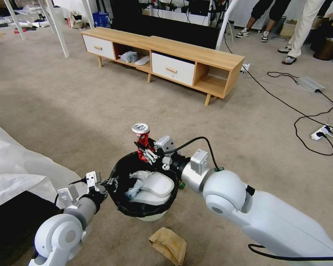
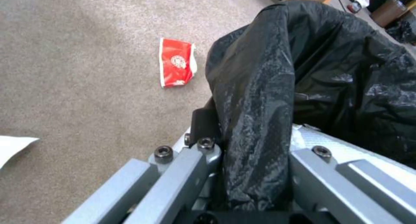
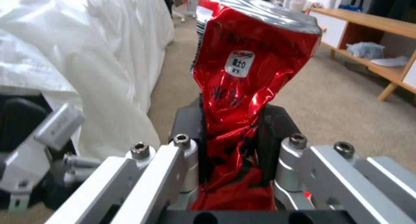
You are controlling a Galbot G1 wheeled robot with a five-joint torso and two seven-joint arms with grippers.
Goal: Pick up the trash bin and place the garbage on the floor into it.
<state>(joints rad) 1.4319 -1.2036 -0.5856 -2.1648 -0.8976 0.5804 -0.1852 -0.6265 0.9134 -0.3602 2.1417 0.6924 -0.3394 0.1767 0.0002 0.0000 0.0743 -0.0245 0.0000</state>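
The trash bin [image 1: 150, 217], pale with a black bag over its rim, sits low in the middle of the head view with crumpled white tissues [image 1: 138, 175] inside. My left gripper [image 1: 110, 183] is shut on its near-left rim; the left wrist view shows the black bag [image 2: 260, 103] pinched between the fingers. Above the bin's far rim, my right gripper [image 1: 147, 152] is shut on a crushed red can [image 1: 141, 140], held upright. The can [image 3: 242, 87] stands between the pads in the right wrist view. A brown paper bag [image 1: 168, 244] and a red-white packet [image 2: 176, 63] lie on the floor [image 1: 81, 111].
A low wooden cabinet [image 1: 196, 55] with white drawers stands ahead. Black cables and a power strip [image 1: 320, 133] cross the carpet at the right. White plastic sheeting [image 1: 14, 166] drapes over something raised at the left. People's legs stand at the far right back.
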